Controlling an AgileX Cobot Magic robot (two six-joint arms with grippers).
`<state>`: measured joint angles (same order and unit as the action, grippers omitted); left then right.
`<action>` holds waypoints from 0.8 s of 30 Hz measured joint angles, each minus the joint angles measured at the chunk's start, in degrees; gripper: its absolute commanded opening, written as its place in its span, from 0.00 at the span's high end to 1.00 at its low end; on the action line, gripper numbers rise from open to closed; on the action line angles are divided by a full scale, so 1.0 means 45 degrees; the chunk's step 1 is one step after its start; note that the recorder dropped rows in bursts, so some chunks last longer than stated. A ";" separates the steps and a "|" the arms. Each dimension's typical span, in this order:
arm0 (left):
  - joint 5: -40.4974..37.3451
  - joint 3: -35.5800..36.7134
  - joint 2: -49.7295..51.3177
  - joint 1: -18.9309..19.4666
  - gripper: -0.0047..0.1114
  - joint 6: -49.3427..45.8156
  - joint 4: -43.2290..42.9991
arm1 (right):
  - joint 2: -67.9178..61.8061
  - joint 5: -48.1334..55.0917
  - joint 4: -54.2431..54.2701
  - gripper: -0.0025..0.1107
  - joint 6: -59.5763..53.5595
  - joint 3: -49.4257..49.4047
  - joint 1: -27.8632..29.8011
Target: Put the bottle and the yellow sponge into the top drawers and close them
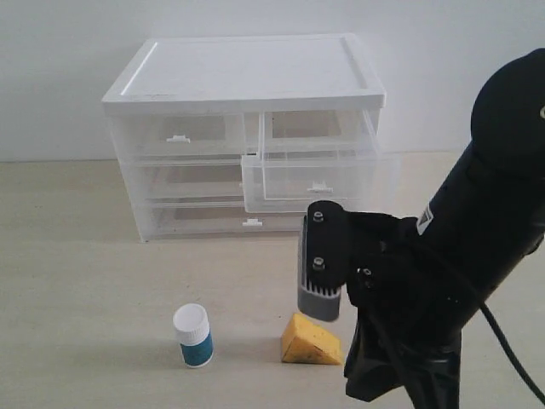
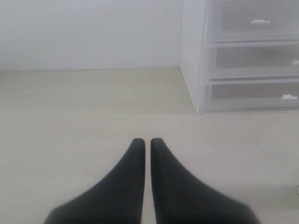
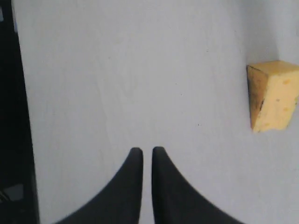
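Across the whole scene you have a pale desk (image 1: 85, 256), and at its far side sits the white-topped clear plastic cabinet (image 1: 247, 72). Your right arm (image 1: 477, 213) is the next biggest thing, a black mass that fills the right of the exterior view and slopes down toward the near edge. It has a grey block low on its wrist. On the cabinet, the two full-width drawers (image 1: 196, 220) look pushed in. Above them, the top right drawer (image 1: 319, 175) stands well out from the cabinet front with its white clip handle facing you, and nothing shows inside it. The top left drawer (image 1: 183, 136) sits flush with the frame. Your right pincer (image 3: 147, 150) has its two dark fingers drawn together with only a sliver of gap. It holds nothing and points down at bare desk, with the sponge off to one side and clear of the tips. Your left pincer (image 2: 146, 140) is likewise closed up to a thin slit and empty. It is well above open desk with the cabinet's side ahead of it, and its arm does not show in the exterior view. The yellow sponge (image 1: 308, 341) lies on the desk near you, just beside the right arm. The bottle (image 1: 193, 335) stands upright to the sponge's left, apart from it, with its white cap on top.
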<state>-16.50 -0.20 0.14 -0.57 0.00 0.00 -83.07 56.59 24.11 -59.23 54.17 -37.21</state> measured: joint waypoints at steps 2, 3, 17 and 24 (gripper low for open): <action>0.0000 0.0000 0.0000 0.0000 0.92 0.0000 0.0000 | 0.0000 0.0021 -0.0034 0.57 -0.1261 0.0000 0.0000; 0.0000 0.0000 0.0000 0.0000 0.92 0.0000 0.0000 | 0.0000 -0.0044 -0.0034 0.46 -0.1701 0.0000 0.0000; 0.0000 0.0000 0.0000 0.0000 0.92 0.0000 0.0000 | -0.1130 -0.3797 -0.0169 0.26 -0.0417 0.0048 0.0000; 0.0000 0.0000 0.0000 0.0000 0.92 0.0000 0.0000 | -0.2918 -0.4422 -0.0107 0.26 -0.1031 0.0076 0.0807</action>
<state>-16.50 -0.20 0.14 -0.57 0.00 0.00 -96.20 36.69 23.63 -63.87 54.51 -33.58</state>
